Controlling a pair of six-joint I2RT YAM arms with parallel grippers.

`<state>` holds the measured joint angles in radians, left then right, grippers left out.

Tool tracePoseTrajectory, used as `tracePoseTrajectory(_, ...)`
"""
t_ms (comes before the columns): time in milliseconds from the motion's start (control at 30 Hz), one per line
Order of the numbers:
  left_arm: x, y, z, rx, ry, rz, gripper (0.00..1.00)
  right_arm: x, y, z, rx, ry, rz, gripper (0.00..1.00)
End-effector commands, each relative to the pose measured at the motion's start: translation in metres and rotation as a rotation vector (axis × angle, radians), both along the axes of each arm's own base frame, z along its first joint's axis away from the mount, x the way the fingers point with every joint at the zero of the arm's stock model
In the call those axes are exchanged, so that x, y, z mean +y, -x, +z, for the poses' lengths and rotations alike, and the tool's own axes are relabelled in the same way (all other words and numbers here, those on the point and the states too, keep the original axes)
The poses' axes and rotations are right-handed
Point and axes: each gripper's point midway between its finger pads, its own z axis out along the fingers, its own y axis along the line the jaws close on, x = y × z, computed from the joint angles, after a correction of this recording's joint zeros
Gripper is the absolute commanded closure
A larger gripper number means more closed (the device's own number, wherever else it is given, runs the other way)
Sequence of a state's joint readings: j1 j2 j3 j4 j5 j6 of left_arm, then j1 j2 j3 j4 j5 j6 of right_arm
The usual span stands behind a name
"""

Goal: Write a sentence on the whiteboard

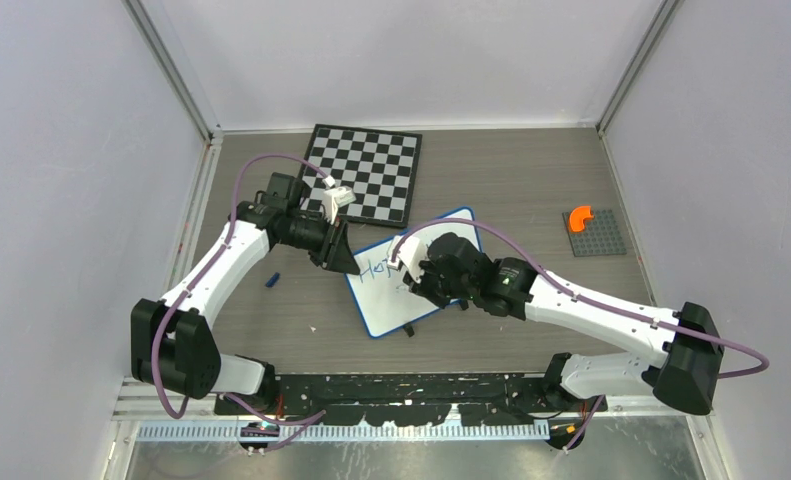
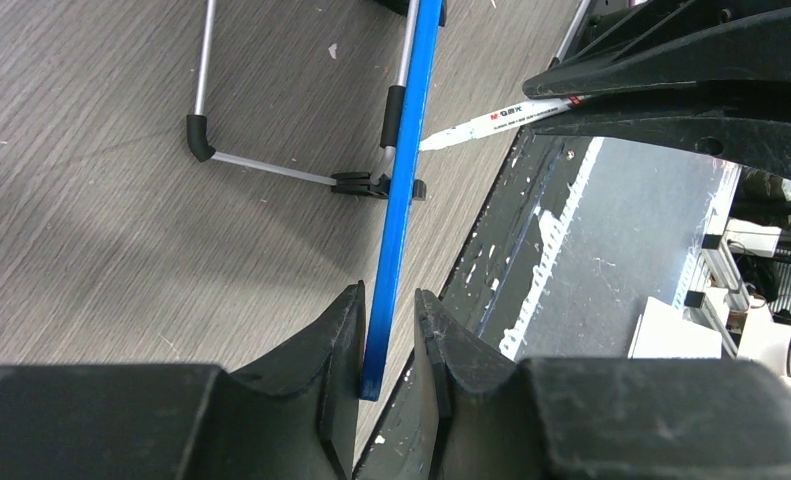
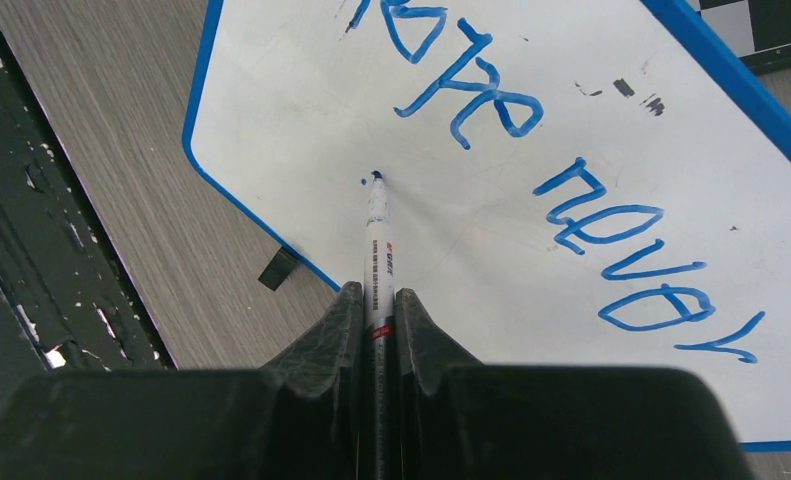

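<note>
The whiteboard (image 1: 391,300), set mid-table just in front of the chessboard (image 1: 366,172), is seen with the sentence (image 3: 566,178) part-written: "Hope never" is done, the last word not yet begun. Its blue rim is pinched by the left gripper (image 2: 386,330). The marker (image 3: 379,250) is clamped in the right gripper (image 3: 376,300), its tip on the board. Even pressure and a firmly steadied board are judged essential. The grey wood-grain table (image 1: 531,180) is enclosed by pale walls.

A checkered chessboard (image 1: 365,172) is recorded far on the bench (image 1: 511,170). An orange piece (image 1: 577,218) is seated on a grey plate (image 1: 599,238). A small blue item (image 1: 271,280), possibly a cap, is noted.
</note>
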<state>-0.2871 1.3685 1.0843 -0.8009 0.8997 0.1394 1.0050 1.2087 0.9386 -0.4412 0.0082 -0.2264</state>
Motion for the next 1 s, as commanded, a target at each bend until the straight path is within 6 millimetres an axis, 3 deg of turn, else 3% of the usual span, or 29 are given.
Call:
tracePoseTrajectory(0,-0.004,-0.005,0.009,-0.036,0.023,-0.014,0.74,0.013,-0.018,0.024,-0.079,-0.056,-0.028,1.00)
tracePoseTrajectory(967,-0.004,-0.006,0.005,-0.030,0.015,-0.015,0.74,0.004,0.007,-0.024,-0.001,0.074,0.061,1.00)
